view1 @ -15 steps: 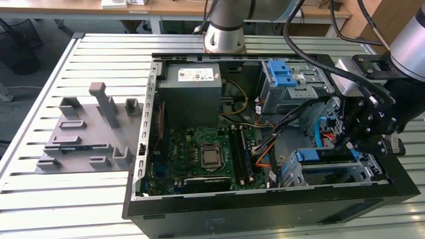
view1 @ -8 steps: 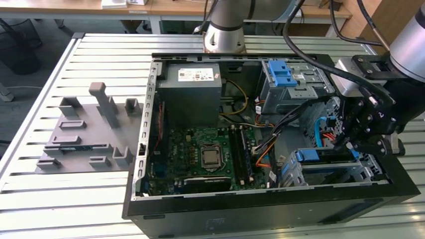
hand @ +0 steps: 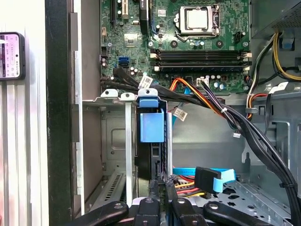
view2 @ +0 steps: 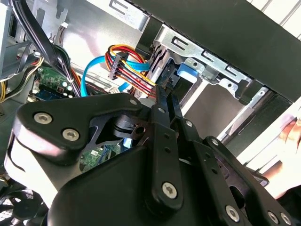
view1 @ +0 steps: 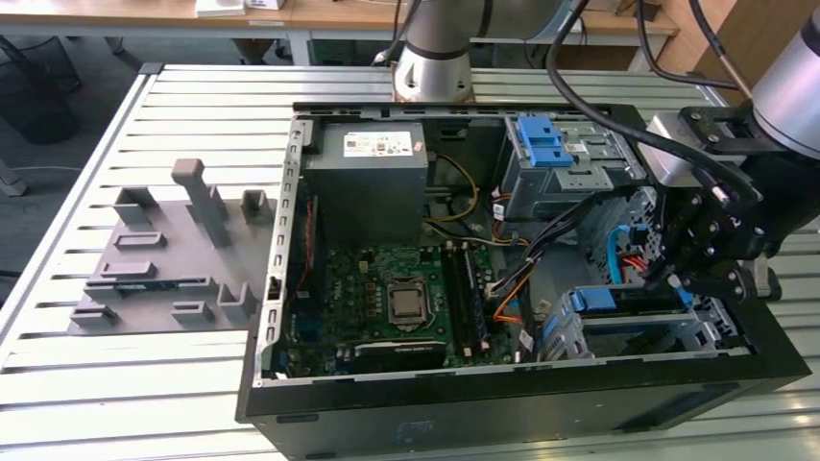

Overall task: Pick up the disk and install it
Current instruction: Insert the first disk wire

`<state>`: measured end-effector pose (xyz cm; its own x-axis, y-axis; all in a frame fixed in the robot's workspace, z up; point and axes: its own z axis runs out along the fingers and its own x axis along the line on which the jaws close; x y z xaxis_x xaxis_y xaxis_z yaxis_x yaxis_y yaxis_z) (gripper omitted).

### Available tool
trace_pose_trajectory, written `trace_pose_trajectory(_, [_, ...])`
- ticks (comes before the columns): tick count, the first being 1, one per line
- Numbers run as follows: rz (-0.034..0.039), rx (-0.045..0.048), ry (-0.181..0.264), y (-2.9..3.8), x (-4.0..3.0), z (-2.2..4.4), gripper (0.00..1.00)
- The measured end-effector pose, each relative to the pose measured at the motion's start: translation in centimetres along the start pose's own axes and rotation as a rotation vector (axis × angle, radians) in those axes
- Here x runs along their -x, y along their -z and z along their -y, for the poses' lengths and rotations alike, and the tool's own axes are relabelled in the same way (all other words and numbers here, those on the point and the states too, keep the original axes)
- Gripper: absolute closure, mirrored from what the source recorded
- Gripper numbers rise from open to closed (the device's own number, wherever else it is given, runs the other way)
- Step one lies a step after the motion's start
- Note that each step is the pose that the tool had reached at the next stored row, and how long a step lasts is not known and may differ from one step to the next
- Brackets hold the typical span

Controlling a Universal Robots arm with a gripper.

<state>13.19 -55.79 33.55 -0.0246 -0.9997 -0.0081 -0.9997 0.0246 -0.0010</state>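
Observation:
The disk [hand: 149,126] stands on edge in the silver drive cage [hand: 115,141] at the case's front corner. Its blue carrier tab faces the motherboard, and its dark body [hand: 143,162] runs back toward my gripper. In the exterior view the disk [view1: 617,300] shows as a blue strip in the cage [view1: 692,336] on the exterior view's right. My gripper [hand: 161,184] hangs over the disk's rear end, fingers nearly shut and most likely gripping its edge. The same black fingers [view2: 162,117] point at the blue-tabbed slot [view2: 186,71] in the second wrist view.
Orange, red and blue cables [hand: 207,179] lie beside the gripper inside the case. A second cage with a blue latch [view1: 544,144] sits at the back, next to the grey power supply [view1: 372,173]. A grey fixture plate [view1: 167,259] lies on the exterior view's left. A hand [view2: 291,136] is outside the case.

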Motion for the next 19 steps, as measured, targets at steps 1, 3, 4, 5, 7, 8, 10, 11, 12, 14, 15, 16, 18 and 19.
trace_pose_trajectory(1, [0.0001,0.0,0.0,-0.04,0.0,0.0,0.84])
trace_pose_trajectory(3, [-0.0002,0.0,0.0,-0.08,0.0,0.0,0.84])
trace_pose_trajectory(4, [-0.0002,0.0,0.0,-0.1,0.0,0.0,0.84])
trace_pose_trajectory(5, [-0.0001,0.0,0.0,-0.12,0.0,0.0,0.84])
trace_pose_trajectory(7, [-0.0001,0.0,0.0,-0.15,0.0,0.0,0.84])
trace_pose_trajectory(8, [-0.0002,0.0,-0.001,-0.16,0.0,0.0,0.84])
trace_pose_trajectory(10, [-0.0001,0.0,-0.002,-0.18,0.0,0.0,0.84])
trace_pose_trajectory(11, [-0.0002,0.0,-0.002,-0.19,0.0,0.0,0.84])
trace_pose_trajectory(12, [-0.0001,0.0,-0.002,-0.2,0.0,0.0,0.84])
trace_pose_trajectory(14, [-0.0001,0.0,-0.003,-0.22,0.0,0.0,0.84])
trace_pose_trajectory(15, [-0.0001,0.0,-0.003,-0.24,0.0,0.0,0.84])
trace_pose_trajectory(16, [-0.0002,0.0,-0.003,-0.27,0.0,0.0,0.84])
trace_pose_trajectory(18, [-0.0005,-0.0001,-0.003,-0.31,0.0,0.01,0.84])
trace_pose_trajectory(19, [0.0005,0.0001,-0.003,-0.38,0.0,0.0,0.84])
